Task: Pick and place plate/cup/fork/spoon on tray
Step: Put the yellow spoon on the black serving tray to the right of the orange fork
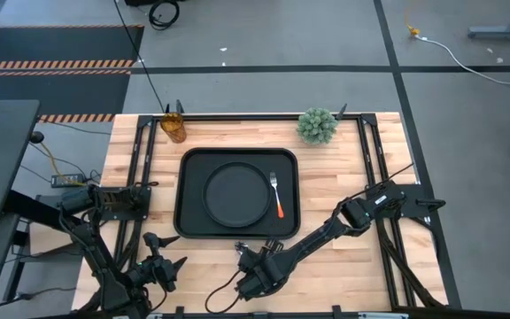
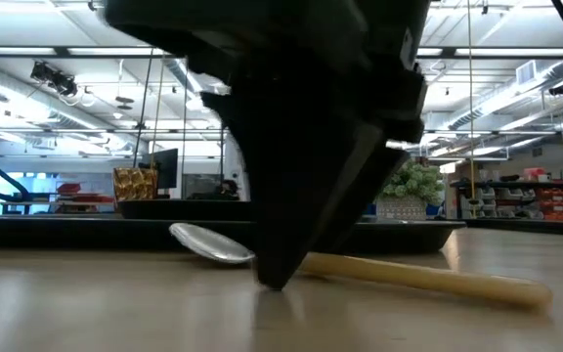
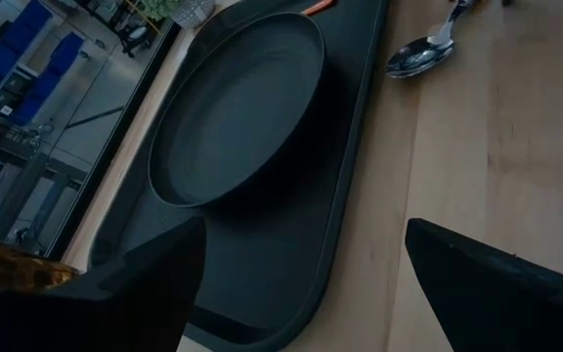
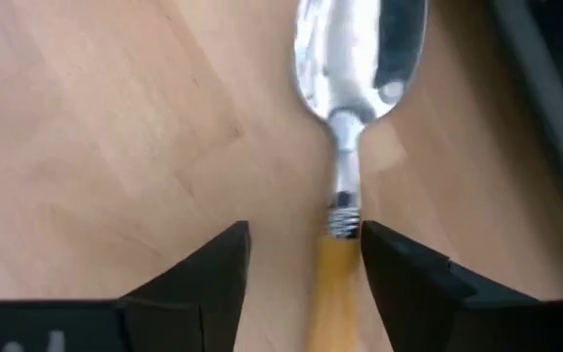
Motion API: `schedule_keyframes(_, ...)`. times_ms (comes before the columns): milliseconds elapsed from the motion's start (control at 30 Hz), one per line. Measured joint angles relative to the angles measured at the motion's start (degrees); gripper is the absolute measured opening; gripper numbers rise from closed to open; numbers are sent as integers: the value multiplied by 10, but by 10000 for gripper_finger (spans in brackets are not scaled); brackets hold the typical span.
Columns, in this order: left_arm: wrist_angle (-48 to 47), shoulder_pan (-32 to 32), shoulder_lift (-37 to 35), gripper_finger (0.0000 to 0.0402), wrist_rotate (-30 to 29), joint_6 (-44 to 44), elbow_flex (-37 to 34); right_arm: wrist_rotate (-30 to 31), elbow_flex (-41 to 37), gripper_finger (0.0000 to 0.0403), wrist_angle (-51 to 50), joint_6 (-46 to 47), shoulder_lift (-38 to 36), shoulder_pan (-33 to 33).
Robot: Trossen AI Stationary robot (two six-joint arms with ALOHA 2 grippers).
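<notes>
Right now the right hand point(image 4: 301, 259) stands open astride the spoon point(image 4: 355, 117), which lies on the surface near its front edge, just outside the tray point(image 1: 184, 190); handle runs back between the fingers, bowl ahead. Left hand point(image 1: 162, 270) waits open, farther off.

The pale wooden tabletop point(image 1: 343, 168) stands on a grey concrete floor point(image 1: 326, 35) crossed by dark tape lines, with an orange-and-black hazard-striped mat point(image 1: 51, 64) beyond its far left corner. Behind the tabletop, the low view shows long ceiling lights point(image 2: 516, 93) and stocked shelving point(image 2: 545, 203).
</notes>
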Motion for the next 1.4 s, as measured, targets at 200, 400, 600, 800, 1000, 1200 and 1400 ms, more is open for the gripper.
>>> schedule_keyframes(200,0,1,0,355,0,0,0,-11,-9,204,12,8,-5,-9)
schedule_keyframes(400,0,1,0,355,0,0,0,-20,-9,198,-12,24,-7,-15)
schedule_keyframes(600,0,1,0,355,0,1,0,-67,-9,197,-13,40,-9,-21)
schedule_keyframes(800,0,1,0,355,0,1,0,-93,-11,188,-14,59,-8,-21)
schedule_keyframes(1000,0,1,0,355,0,0,0,-128,-38,163,-3,62,-10,-22)
schedule_keyframes(1200,0,1,0,355,0,0,0,-140,-40,132,2,37,-9,-23)
schedule_keyframes(1400,0,1,0,355,0,0,0,-149,-41,75,2,32,-8,-30)
